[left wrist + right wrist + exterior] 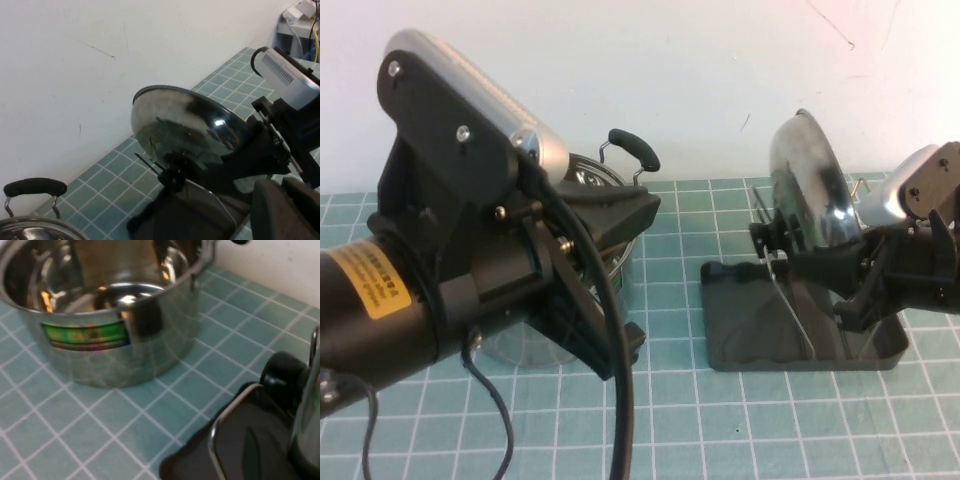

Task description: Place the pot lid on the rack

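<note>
Right gripper (820, 262) pinching lid (808, 185) upright over rack (760, 330). Left gripper (620, 215) near pot (105, 315), open or shut hard to tell. Pot inside seen best by right wrist.

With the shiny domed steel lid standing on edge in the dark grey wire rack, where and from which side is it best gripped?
Probably the black round knob of the shiny domed steel lid, approached from the steel pot's side: it juts out sideways over the dark grey wire rack. The right hand reaches in opposite; the left hand hangs above the pot.
</note>
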Robot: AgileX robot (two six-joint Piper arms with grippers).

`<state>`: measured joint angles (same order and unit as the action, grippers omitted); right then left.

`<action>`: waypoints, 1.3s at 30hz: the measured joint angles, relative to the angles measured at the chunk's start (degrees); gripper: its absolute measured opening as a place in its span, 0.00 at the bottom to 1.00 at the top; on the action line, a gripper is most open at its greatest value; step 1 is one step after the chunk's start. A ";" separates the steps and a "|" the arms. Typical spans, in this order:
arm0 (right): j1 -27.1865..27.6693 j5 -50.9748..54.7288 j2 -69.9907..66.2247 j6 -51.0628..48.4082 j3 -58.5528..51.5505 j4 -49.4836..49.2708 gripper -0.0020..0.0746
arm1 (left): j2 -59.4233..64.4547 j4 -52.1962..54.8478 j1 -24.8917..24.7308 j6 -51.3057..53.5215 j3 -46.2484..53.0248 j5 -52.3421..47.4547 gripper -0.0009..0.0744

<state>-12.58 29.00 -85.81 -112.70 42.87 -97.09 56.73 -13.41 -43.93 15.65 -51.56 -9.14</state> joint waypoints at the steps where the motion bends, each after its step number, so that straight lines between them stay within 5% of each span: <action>1: 0.00 -0.90 0.00 -0.10 0.00 -0.12 0.17 | 0.00 0.12 0.00 0.00 0.00 -0.39 0.01; 9: 0.00 -3.89 0.00 -0.37 1.09 -0.83 0.59 | 0.00 0.48 0.00 0.04 0.00 -3.72 0.01; 24: 0.00 -16.20 19.45 -0.83 5.20 -1.15 0.65 | -0.55 25.89 1.34 -5.59 0.00 -4.34 0.01; 28: 0.00 -12.92 27.68 -0.59 5.23 -0.48 0.56 | -1.64 36.29 5.49 -17.00 0.00 -7.71 0.01; 31: 0.00 -6.82 32.71 3.39 5.48 5.30 0.34 | -2.79 43.64 8.84 -27.98 -0.89 -14.82 0.01; 34: 0.00 2.73 36.78 12.53 5.69 15.67 0.13 | -4.99 48.03 10.99 -34.36 -2.18 -24.90 0.01; 39: -0.08 16.27 40.22 35.86 6.46 37.41 0.04 | -9.33 49.55 11.33 -38.90 -3.60 -42.47 0.01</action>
<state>-12.66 45.27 -45.59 -76.84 49.33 -59.68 47.41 36.14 -32.60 -23.25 -55.15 -51.61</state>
